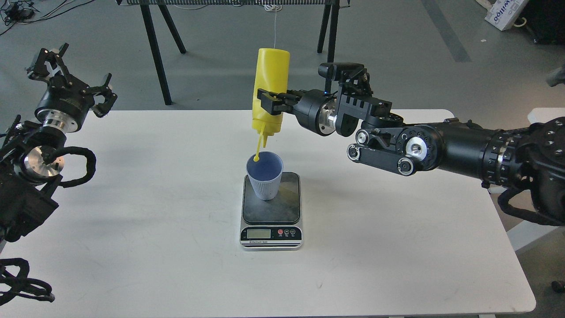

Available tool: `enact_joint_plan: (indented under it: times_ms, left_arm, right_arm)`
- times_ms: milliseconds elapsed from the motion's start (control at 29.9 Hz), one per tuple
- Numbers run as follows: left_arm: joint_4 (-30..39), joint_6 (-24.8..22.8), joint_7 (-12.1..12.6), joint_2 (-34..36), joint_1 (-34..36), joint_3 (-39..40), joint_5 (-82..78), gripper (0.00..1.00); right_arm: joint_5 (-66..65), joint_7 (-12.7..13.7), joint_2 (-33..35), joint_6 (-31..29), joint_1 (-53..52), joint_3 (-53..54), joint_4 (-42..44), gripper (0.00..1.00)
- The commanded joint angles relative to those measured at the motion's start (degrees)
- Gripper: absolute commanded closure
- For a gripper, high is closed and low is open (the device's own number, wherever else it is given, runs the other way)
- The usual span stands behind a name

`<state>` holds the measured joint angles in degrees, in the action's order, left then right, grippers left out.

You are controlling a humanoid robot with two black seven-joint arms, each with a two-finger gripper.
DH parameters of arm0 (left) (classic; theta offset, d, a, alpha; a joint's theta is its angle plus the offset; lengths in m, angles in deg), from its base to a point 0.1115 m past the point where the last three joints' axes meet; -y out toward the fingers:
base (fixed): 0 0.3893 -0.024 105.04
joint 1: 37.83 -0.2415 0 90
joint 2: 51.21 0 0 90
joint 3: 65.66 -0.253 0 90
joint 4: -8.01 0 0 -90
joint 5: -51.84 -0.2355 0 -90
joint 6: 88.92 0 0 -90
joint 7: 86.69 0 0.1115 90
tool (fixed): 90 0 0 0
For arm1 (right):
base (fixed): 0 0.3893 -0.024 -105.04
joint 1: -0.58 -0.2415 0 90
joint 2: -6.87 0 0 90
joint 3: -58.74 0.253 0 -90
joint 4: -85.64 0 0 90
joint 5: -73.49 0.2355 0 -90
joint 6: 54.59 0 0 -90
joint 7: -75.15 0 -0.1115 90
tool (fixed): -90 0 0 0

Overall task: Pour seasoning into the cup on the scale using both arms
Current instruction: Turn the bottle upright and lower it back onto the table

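Observation:
The yellow seasoning bottle (270, 88) hangs upside down, nozzle pointing down, with its small tethered cap dangling at the cup's rim. My right gripper (269, 102) is shut on the bottle's lower body and holds it above the cup. The light blue ribbed cup (264, 176) stands upright on the dark plate of the scale (271, 207), towards its back left. The scale's silver front with display faces me. My left gripper (73, 75) is at the far left, raised above the table's edge, open and empty, far from the cup.
The white table (154, 198) carries only the scale and cup. Black trestle legs (154, 48) stand on the grey floor behind the table. A cardboard box (505, 13) lies at the back right. My right arm spans the table's right side.

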<state>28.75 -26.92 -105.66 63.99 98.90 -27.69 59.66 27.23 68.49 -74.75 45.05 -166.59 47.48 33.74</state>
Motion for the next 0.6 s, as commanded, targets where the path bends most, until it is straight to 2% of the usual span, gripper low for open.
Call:
enact_joint_plan:
  times_ms: [0, 167, 267, 334, 468, 568]
  left_arm:
    - [0.0, 0.0, 0.2, -0.1, 0.2, 0.0, -0.1, 0.0]
    - [0.1, 0.0, 0.3, -0.2, 0.5, -0.1, -0.1, 0.0]
    - [0.1, 0.0, 0.3, -0.2, 0.7, -0.2, -0.1, 0.0]
    - [0.1, 0.0, 0.3, -0.3, 0.7, -0.3, -0.2, 0.0]
    - [0.1, 0.0, 0.4, -0.2, 0.7, -0.6, -0.4, 0.0]
    - [0.1, 0.0, 0.4, -0.1, 0.7, -0.8, -0.5, 0.0]
  right_arm:
    - [9.1, 0.7, 6.7, -4.3, 2.1, 6.4, -3.0, 0.62]
    - [17.6, 0.8, 14.0, -9.3, 7.2, 14.7, -5.1, 0.6]
    - [25.9, 2.4, 18.4, -15.0, 12.4, 22.0, -6.5, 0.6]
    - [30.8, 3.6, 19.8, -17.0, 16.2, 26.6, -7.2, 0.6]
    - [39.8, 3.9, 21.1, -20.0, 24.3, 35.4, -8.1, 0.6]
    - [48.0, 4.4, 21.2, -26.4, 30.7, 40.6, -7.3, 0.6]
